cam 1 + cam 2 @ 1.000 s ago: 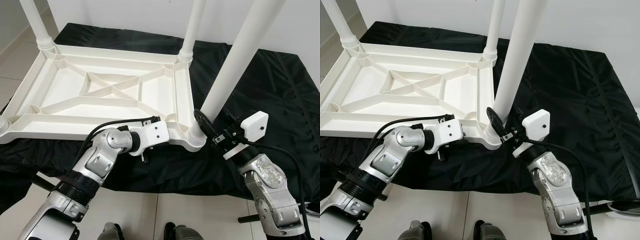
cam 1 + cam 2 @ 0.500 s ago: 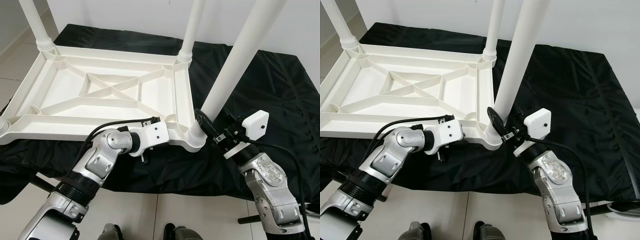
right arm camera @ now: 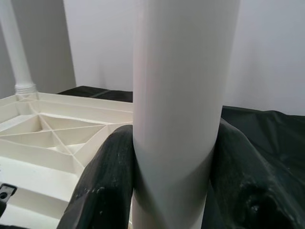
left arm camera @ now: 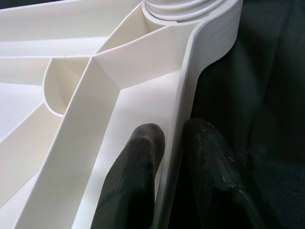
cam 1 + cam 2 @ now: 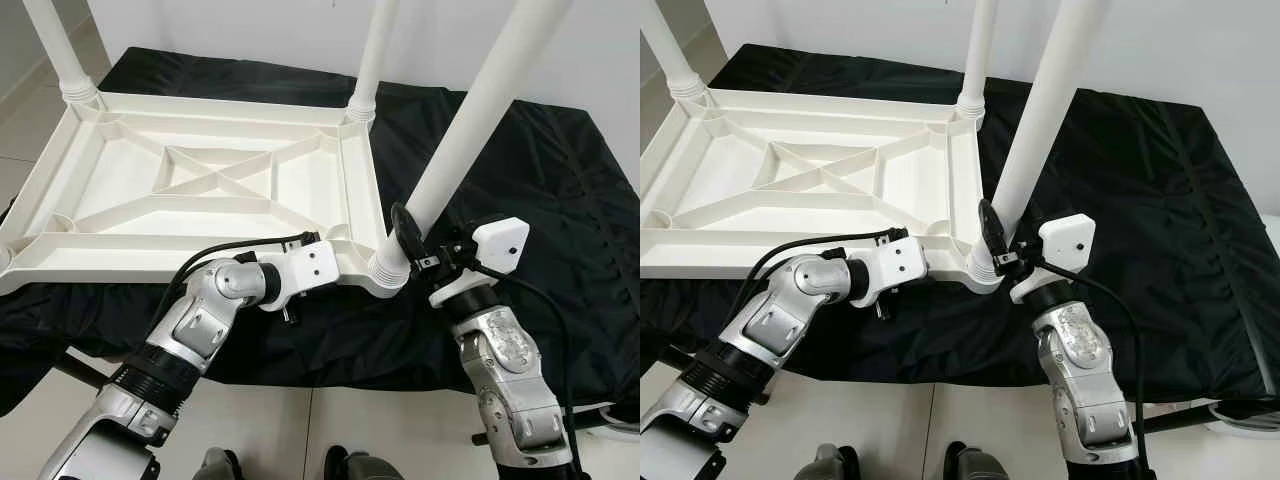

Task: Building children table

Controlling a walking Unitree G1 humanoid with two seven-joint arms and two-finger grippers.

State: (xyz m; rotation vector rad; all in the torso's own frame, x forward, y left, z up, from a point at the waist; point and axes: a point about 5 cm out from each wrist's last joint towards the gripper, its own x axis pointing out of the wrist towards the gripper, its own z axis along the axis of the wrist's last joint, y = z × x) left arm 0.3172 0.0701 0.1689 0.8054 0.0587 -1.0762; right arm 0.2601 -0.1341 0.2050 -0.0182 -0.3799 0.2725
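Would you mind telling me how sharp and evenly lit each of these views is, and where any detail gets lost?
Left and right eye views: sharp, evenly lit, the white tabletop crisp against the black cloth. Left wrist view: the tabletop's rim is clear, but the close fingers are soft and the cloth sinks into darkness. Right wrist view: the table leg is bright and nearly featureless, with the fingers beside it dark and blurred.

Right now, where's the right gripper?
In the left eye view, the right gripper is clamped on the near-right table leg just above its socket at the upturned tabletop corner, over the black cloth.
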